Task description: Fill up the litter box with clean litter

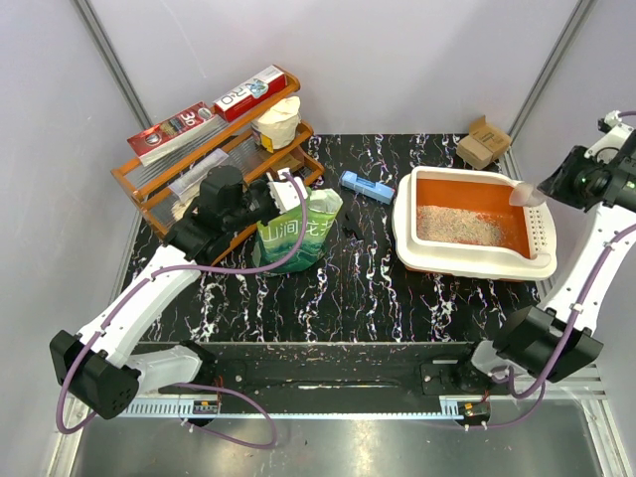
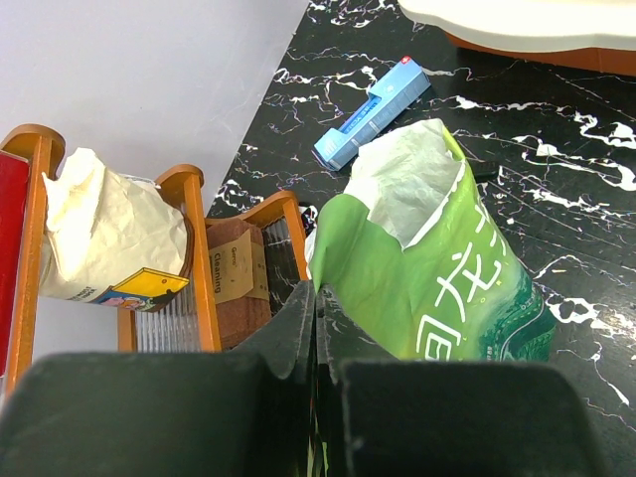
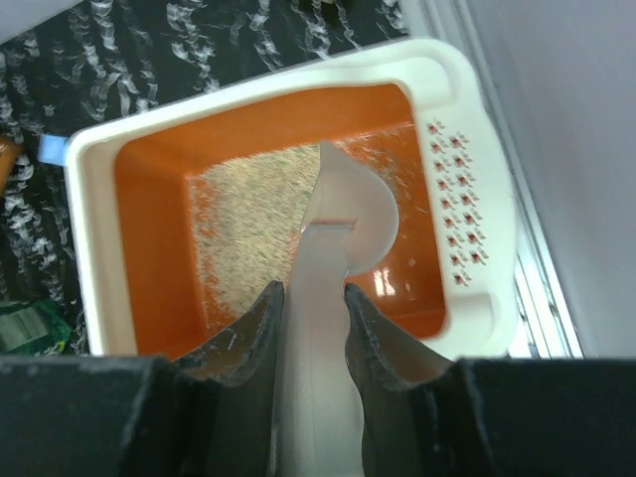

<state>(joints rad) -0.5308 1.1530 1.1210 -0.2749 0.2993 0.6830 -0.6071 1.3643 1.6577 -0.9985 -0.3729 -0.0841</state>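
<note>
The litter box, white rim and orange inside, stands at the right of the table; it also fills the right wrist view. Pale clean litter covers part of its floor. My right gripper hangs above the box's far right corner, shut on the handle of a translucent white scoop; its bowl looks empty. My left gripper is shut on the top edge of the open green pouch, which stands upright left of centre and also shows in the left wrist view.
An orange wire rack with red boxes and a paper bag stands at the back left, just behind the left gripper. A blue box lies between pouch and litter box. A cardboard box sits at the back right.
</note>
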